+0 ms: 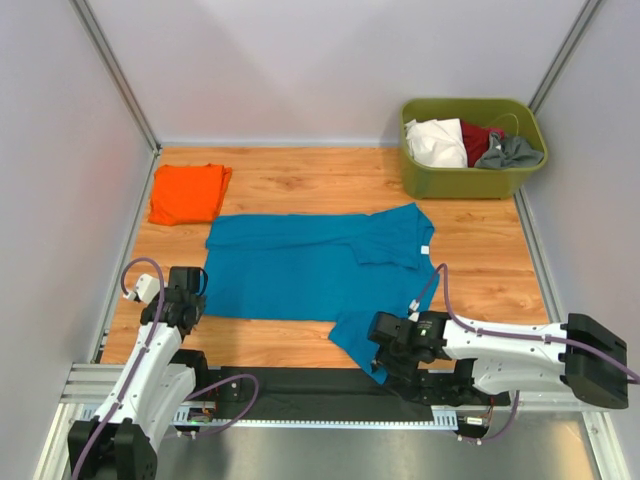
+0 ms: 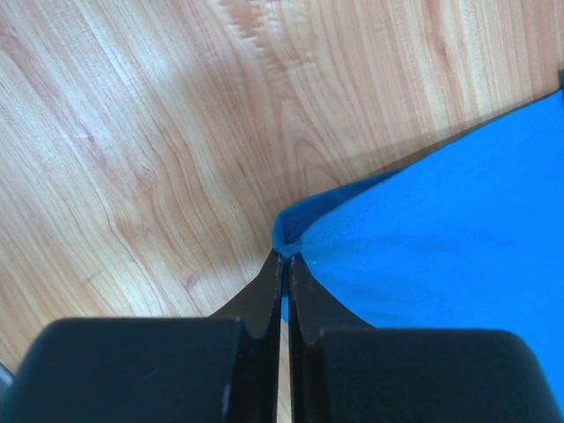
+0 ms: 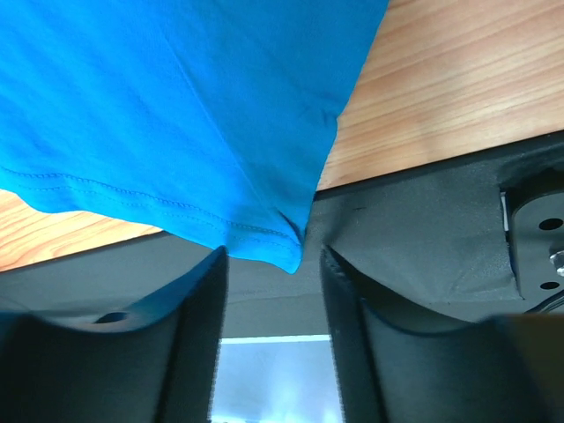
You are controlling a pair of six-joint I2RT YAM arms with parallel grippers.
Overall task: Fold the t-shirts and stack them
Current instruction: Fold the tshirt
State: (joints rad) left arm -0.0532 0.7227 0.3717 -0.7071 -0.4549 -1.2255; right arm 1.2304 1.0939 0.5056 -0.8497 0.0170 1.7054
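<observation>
wood table [image 1: 300, 180], teal t-shirt [image 1: 290, 270], white tag [image 1: 425, 250]

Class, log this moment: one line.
left gripper: jaws shut on teal t-shirt | right gripper: jaws open at sleeve | orange t-shirt: folded

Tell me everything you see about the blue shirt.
The blue shirt is plain soft cloth, spread flat on the wooden table, one sleeve folded onto the body. The other sleeve, with a stitched hem, reaches over the black near edge, between the open fingers of the right gripper. The left gripper is shut on its near-left corner.
</observation>
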